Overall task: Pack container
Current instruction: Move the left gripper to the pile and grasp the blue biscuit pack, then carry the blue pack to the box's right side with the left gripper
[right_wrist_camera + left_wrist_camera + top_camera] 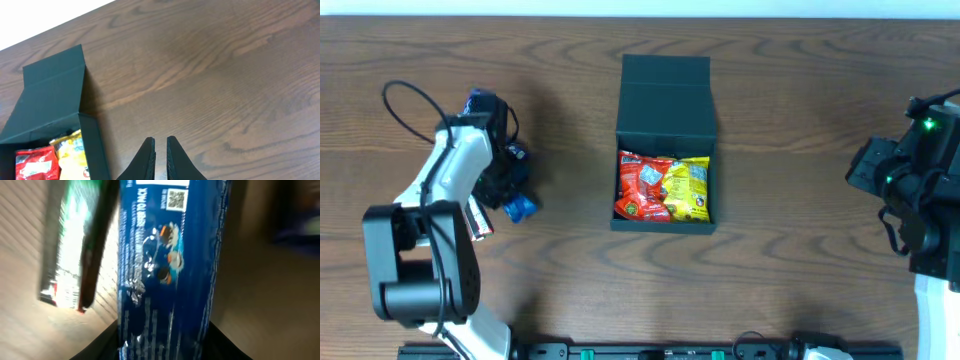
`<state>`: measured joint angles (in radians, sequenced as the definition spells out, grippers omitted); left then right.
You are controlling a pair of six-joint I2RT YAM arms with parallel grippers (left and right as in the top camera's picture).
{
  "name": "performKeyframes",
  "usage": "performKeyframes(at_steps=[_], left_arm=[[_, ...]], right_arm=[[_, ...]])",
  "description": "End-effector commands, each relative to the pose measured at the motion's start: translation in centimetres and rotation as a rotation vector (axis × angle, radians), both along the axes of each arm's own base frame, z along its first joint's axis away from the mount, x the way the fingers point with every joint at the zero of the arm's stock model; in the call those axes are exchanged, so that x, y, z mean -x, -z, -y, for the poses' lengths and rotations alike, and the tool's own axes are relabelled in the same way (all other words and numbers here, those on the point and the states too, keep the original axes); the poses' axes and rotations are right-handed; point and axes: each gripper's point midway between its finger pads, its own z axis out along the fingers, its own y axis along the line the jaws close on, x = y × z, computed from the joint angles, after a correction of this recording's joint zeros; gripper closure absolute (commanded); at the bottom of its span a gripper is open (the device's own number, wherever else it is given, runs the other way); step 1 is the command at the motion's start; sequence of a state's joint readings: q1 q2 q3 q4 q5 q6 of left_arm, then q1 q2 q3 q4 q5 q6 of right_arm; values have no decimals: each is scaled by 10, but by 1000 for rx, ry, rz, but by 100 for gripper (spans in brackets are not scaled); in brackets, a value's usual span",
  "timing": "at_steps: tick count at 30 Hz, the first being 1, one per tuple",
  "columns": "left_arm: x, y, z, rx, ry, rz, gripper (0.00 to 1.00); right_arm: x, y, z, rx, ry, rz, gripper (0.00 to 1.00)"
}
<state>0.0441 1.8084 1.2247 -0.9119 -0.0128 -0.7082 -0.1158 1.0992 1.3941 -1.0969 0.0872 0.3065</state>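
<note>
We judge pick-up step: left gripper [165, 347] clamps blue packet [170, 265]; right gripper [160, 150] closed, empty. Next: lift, carry over container [665, 85].

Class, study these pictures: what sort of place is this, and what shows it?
Probably a robotics lab bench: left arm and right arm flank a wooden table, with a box holding snack packets.

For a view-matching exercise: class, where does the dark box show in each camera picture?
Overhead: container at the centre, lid flap open toward the top edge.
Left wrist: not in it.
Right wrist: container in the bottom-left corner, partly cut off.
Shared landmark: the red packet inside it.
</note>
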Motion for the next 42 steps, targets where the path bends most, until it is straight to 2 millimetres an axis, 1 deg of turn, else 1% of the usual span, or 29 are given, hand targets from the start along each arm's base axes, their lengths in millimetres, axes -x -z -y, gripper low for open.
performKeyframes(at_steps=[1, 4, 6, 8, 9, 11, 12, 14, 16, 18, 20, 22, 24, 26, 29, 31, 34, 39, 42], left_arm=[[-31, -60, -8, -71, 92, 173, 94], [-44, -103, 4, -108, 189, 297, 94], [-51, -132, 18, -146, 269, 380, 94], [-56, -155, 44, -161, 388, 463, 94], [-58, -164, 64, -159, 465, 505, 94], [-58, -173, 109, -142, 619, 562, 94], [-56, -173, 129, -125, 680, 576, 94], [-47, -168, 180, -77, 824, 589, 94], [-37, -158, 218, -37, 920, 584, 94], [-29, -145, 245, 2, 987, 565, 94], [-17, -127, 271, 50, 1055, 524, 94], [-8, -113, 291, 63, 1106, 498, 94], [-1, -107, 305, 76, 1128, 494, 94], [4, -104, 314, 108, 1120, 489, 94], [18, -101, 330, 243, 1074, 451, 94], [25, -100, 337, 313, 1043, 428, 94], [32, -102, 345, 381, 1006, 409, 94], [33, -107, 354, 448, 941, 415, 94], [33, -107, 355, 457, 912, 406, 94]], right_arm=[[-1, -7, 4, 13, 14, 20, 91], [-1, -8, 4, 13, 14, 22, 92], [0, -10, 4, 13, 14, 28, 92], [3, -13, 4, 15, 15, 41, 92], [5, -16, 3, 16, 15, 52, 92], [8, -21, 3, 19, 15, 73, 92], [11, -25, 3, 20, 15, 87, 92], [18, -33, 2, 24, 15, 117, 91], [25, -38, 1, 26, 15, 137, 91], [31, -40, 0, 28, 15, 143, 90], [39, -41, -1, 28, 15, 142, 90], [46, -39, -2, 32, 10, 131, 91], [52, -37, -2, 29, 10, 117, 91], [56, -34, -3, 28, 10, 102, 91], [60, -30, -3, 25, 10, 81, 91], [61, -29, -4, 24, 10, 73, 92], [61, -28, -4, 24, 10, 71, 91], [61, -29, -4, 24, 10, 72, 91], [61, -29, -3, 24, 10, 72, 90]])
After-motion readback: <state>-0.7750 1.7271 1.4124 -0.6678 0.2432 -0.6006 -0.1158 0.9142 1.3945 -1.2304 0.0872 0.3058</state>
